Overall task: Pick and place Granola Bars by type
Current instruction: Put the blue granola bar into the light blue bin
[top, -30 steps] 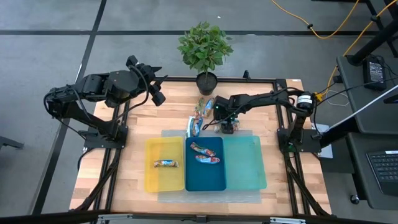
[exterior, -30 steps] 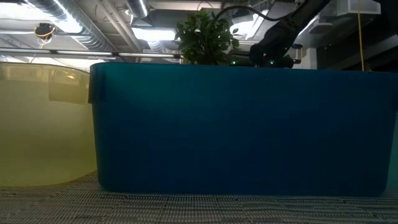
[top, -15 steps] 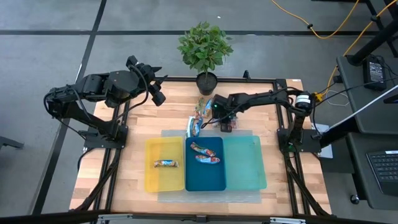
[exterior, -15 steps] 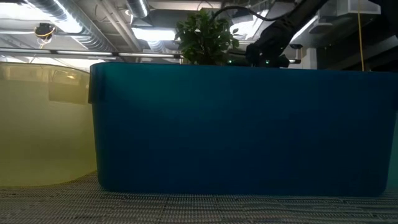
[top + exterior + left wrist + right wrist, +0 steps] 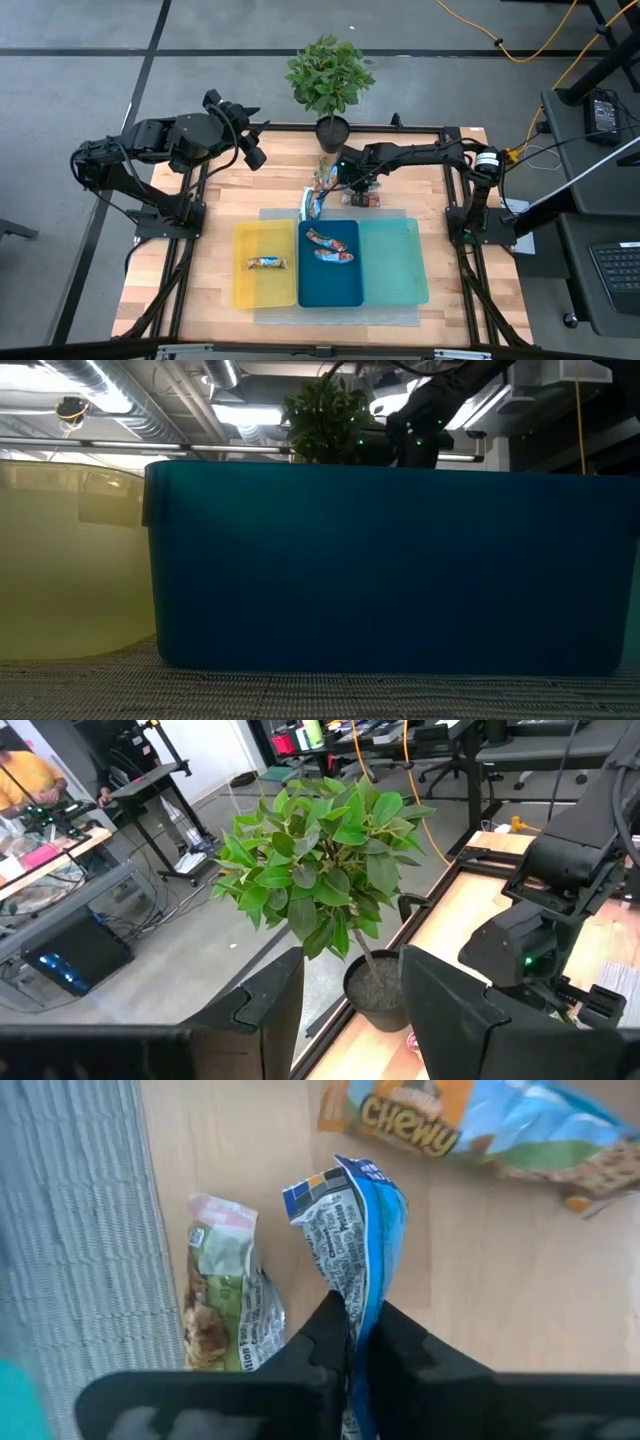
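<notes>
Several granola bars lie loose on the wood at the table's far middle: an orange and blue one (image 5: 470, 1125) and a green and white one (image 5: 215, 1305) beside the grey mat. My right gripper (image 5: 344, 182) hangs over this heap, shut on a blue-wrapped bar (image 5: 352, 1230). One bar (image 5: 266, 263) lies in the yellow tray (image 5: 245, 285). Two bars (image 5: 327, 246) lie in the dark blue tray (image 5: 330, 290). My left gripper (image 5: 250, 155) waits open above the table's far left corner. My right gripper pinches one end of the blue wrapper (image 5: 357, 1308) between its two fingers, coming from above. The crinkled wrapper stands edge-on in the gap and reaches out past the fingertips. Whether its free end (image 5: 335, 1180) rests on the wood I cannot tell.
A potted plant (image 5: 330, 80) stands at the far edge, close behind the heap. The teal tray (image 5: 393, 262) lies right of the dark blue one on the mat. Another blue bar (image 5: 311, 203) lies at the mat's far edge. Bare wood shows left of the trays.
My right gripper has moved from the mat's far edge slightly toward the plant, and has risen. The green and white bar it stood over now shows on the wood.
</notes>
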